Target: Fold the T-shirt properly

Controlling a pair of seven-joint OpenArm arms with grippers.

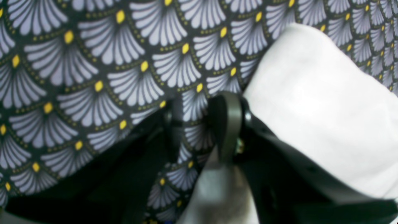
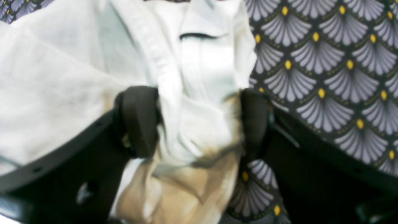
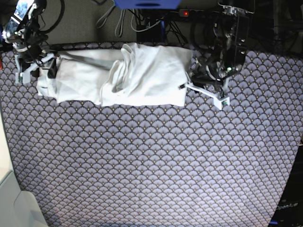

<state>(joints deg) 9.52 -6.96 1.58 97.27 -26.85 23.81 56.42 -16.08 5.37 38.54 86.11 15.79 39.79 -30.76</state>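
In the base view the T-shirt (image 3: 142, 75) lies as a long band across the far side of the scallop-patterned cloth (image 3: 151, 165), its long axis running left to right, rumpled in the middle, with an arm low at each end. The left wrist view shows the left gripper (image 1: 199, 112) with jaws partly apart over the patterned cloth, smooth white shirt beside one finger; whether it pinches any fabric I cannot tell. The right wrist view shows the right gripper (image 2: 199, 121) spread wide with a bunched, ribbed fold between the fingers.
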